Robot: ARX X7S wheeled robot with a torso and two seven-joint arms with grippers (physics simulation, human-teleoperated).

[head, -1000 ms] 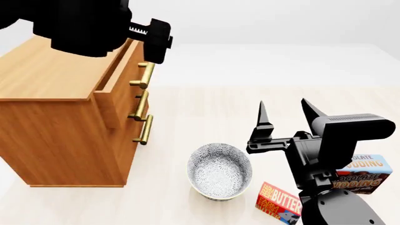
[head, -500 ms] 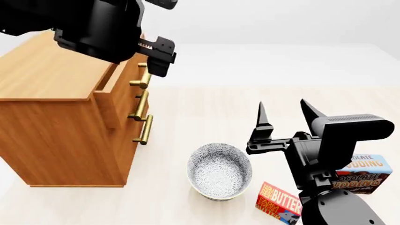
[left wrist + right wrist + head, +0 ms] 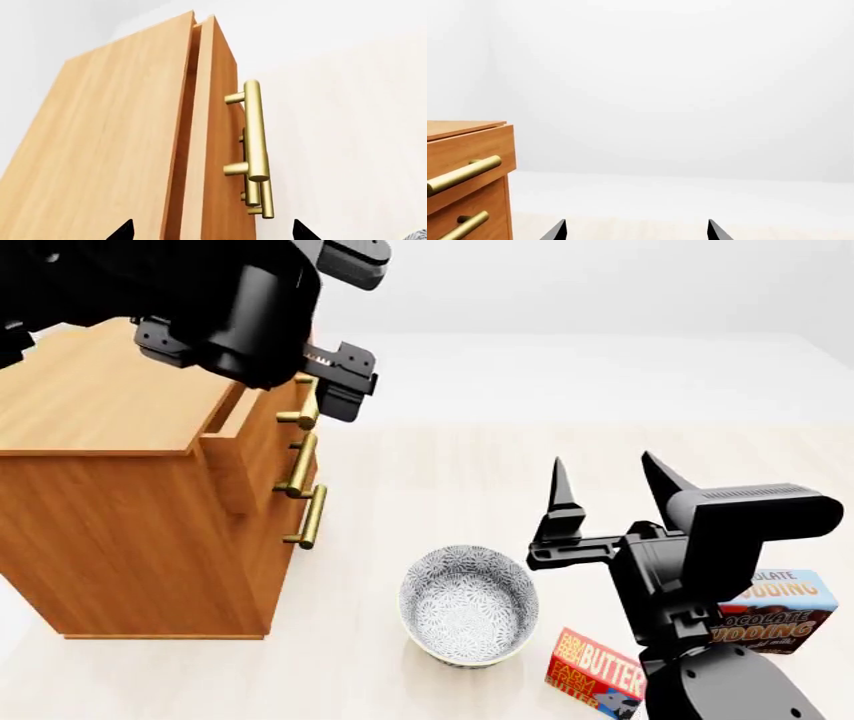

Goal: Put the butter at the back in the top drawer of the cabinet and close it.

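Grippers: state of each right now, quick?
Left gripper: open, empty, tips either side of the top drawer handle, not gripping it.
Right gripper: open, empty, held in the air.

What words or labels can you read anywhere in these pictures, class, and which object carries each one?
"BUTTER", white letters on the small red butter box, head view.
"FARM", below it on the same box; any smaller print is too small to read.
"...OLATE" and "...DDING", cut-off words on the pudding box; the right arm hides the rest.
The cabinet and bowl carry no text.
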